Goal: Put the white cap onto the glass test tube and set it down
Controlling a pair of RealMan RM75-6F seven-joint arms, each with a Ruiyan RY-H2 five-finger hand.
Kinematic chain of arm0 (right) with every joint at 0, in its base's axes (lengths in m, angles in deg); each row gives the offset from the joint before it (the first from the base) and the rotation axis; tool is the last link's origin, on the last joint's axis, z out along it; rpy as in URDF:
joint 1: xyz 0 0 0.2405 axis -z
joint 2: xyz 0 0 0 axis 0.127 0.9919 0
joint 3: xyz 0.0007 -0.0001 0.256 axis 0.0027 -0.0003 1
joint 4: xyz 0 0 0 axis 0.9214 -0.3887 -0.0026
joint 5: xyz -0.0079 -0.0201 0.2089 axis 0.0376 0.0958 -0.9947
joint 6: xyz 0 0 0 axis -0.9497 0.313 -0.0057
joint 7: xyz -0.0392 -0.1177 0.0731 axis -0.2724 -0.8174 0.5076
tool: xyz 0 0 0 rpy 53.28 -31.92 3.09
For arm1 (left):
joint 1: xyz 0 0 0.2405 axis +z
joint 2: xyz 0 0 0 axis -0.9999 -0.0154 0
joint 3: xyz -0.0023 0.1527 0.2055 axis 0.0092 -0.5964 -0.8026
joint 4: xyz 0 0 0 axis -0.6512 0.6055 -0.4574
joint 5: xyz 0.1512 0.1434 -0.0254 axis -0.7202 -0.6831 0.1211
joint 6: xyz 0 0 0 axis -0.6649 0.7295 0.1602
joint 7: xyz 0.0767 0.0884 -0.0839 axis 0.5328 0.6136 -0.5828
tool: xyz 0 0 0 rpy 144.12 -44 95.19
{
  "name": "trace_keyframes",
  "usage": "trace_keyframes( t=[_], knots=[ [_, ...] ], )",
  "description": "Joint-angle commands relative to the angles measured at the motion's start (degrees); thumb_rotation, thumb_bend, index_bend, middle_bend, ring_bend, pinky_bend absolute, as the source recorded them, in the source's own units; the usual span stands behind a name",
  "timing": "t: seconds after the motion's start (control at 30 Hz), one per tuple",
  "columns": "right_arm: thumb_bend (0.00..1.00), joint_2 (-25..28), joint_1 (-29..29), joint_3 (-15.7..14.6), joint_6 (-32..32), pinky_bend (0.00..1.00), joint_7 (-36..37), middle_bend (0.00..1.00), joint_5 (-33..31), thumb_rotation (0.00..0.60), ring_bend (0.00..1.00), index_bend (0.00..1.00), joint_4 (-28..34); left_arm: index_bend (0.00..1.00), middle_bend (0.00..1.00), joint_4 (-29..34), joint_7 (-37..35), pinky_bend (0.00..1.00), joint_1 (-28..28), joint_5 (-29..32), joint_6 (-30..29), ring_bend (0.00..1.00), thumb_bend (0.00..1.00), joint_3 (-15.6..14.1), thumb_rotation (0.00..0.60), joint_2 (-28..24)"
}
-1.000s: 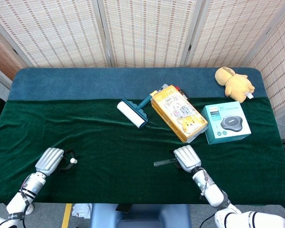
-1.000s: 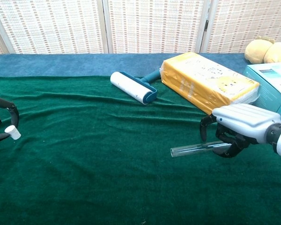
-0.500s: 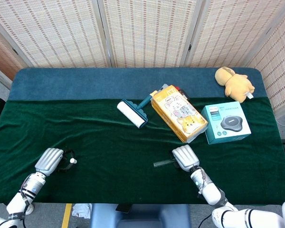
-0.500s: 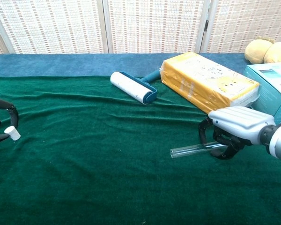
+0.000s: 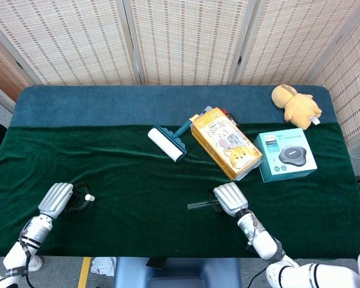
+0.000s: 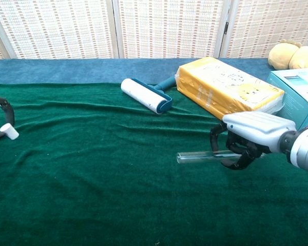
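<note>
The glass test tube (image 6: 197, 156) lies level above the green cloth, held by my right hand (image 6: 249, 137) at its right end; its open end points left. In the head view the test tube (image 5: 197, 205) sticks out left of my right hand (image 5: 227, 197). My left hand (image 5: 56, 199) is near the table's front left edge and pinches the small white cap (image 5: 90, 197). The chest view shows only dark fingertips (image 6: 5, 105) of the left hand at the left edge, with the white cap (image 6: 9, 131) between them.
A lint roller (image 5: 168, 143), a yellow tissue pack (image 5: 225, 143), a teal box (image 5: 284, 155) and a yellow plush toy (image 5: 295, 103) lie across the back right. Green cloth (image 5: 138, 192) stretches between my two hands.
My right hand has carried the tube to the left and slightly up. My left hand has lifted a little with the cap.
</note>
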Motion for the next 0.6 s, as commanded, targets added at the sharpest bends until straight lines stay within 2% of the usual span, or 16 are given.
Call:
trace_keyframes(
  t=[0.03, 0.3, 0.6],
  knots=[
    [0.68, 1.77, -0.23, 1.66, -0.11, 1.0, 4.28, 0.95, 0.46, 0.6, 1.0, 0.81, 3.99, 0.59, 0.99, 2.28, -4.46, 0.73, -0.12, -0.05, -1.1, 0.83, 0.48, 1.44, 0.6, -1.76],
    [0.74, 0.67, -1.76, 5.02, -0.75, 1.0, 11.51, 0.98, -0.55, 0.6, 1.0, 0.86, 9.05, 0.6, 0.99, 7.99, -9.93, 0.73, -1.42, -1.15, -2.63, 0.83, 0.49, 4.12, 0.6, -4.42],
    [0.8, -5.23, -4.4, 8.39, 0.53, 1.0, 13.98, 0.99, -4.38, 0.6, 1.0, 0.9, 9.29, 0.6, 0.99, 14.25, -8.8, 0.74, -2.92, -3.14, -5.02, 0.83, 0.49, 6.56, 0.6, -5.59]
  ],
)
